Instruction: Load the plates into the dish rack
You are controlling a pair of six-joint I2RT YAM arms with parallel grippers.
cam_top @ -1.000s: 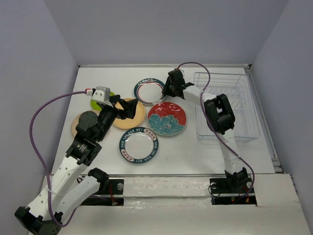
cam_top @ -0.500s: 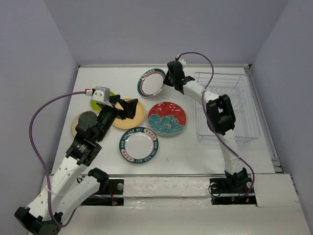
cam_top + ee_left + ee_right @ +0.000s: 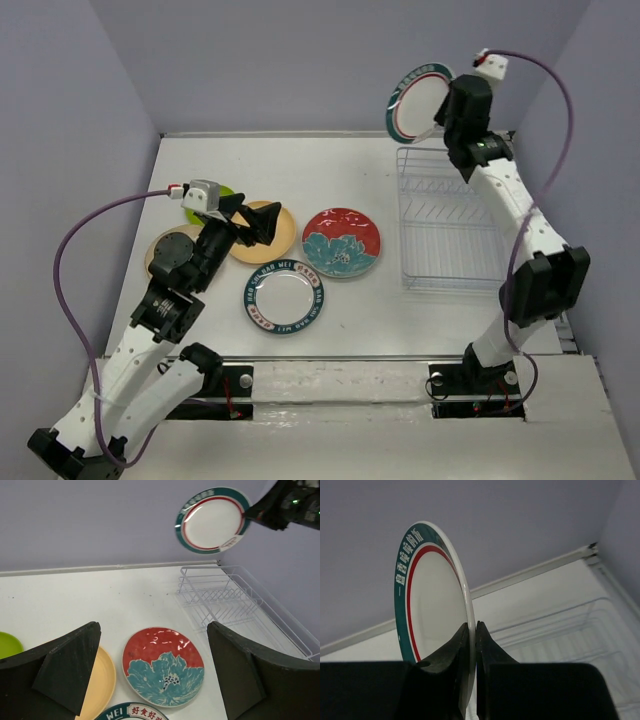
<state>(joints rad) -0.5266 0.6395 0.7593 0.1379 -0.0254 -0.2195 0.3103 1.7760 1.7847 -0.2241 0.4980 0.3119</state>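
**A:** What is the right pincer (image 3: pixel 471 630) doing?

**B:** It is clenching the edge of a round white plate with a dark teal rim and a red ring (image 3: pixel 417 103). It is holding the plate almost on edge, high in the air. The plate is hanging above the far end of the rectangular white wire dish rack (image 3: pixel 402 220), toward its left side. It is touching neither the rack nor the tabletop (image 3: pixel 350 320).

**A:** And where is the rack sitting?

**B:** It is standing on the right side of the tabletop, its long side running from near to far.

**A:** What about the left pincer (image 3: pixel 255 220)?

**B:** It is hanging released, with its jaws spread wide and grasping nothing. It is hovering over the left half of the tabletop, above a round tan plate (image 3: pixel 284 236).

**A:** Where are the other dishes lying?

**B:** They are all lying flat on the tabletop, left of the rack. A round red plate with teal flowers (image 3: pixel 341 242) is lying just right of that tan one. A second white plate with a teal lettered rim and red marks (image 3: pixel 283 295) is lying nearer, just beside both. A second tan plate (image 3: pixel 155 256) is lying further left, partly hidden by the left arm. A small lime green plate (image 3: pixel 6 645) is peeking out on the far side of it.
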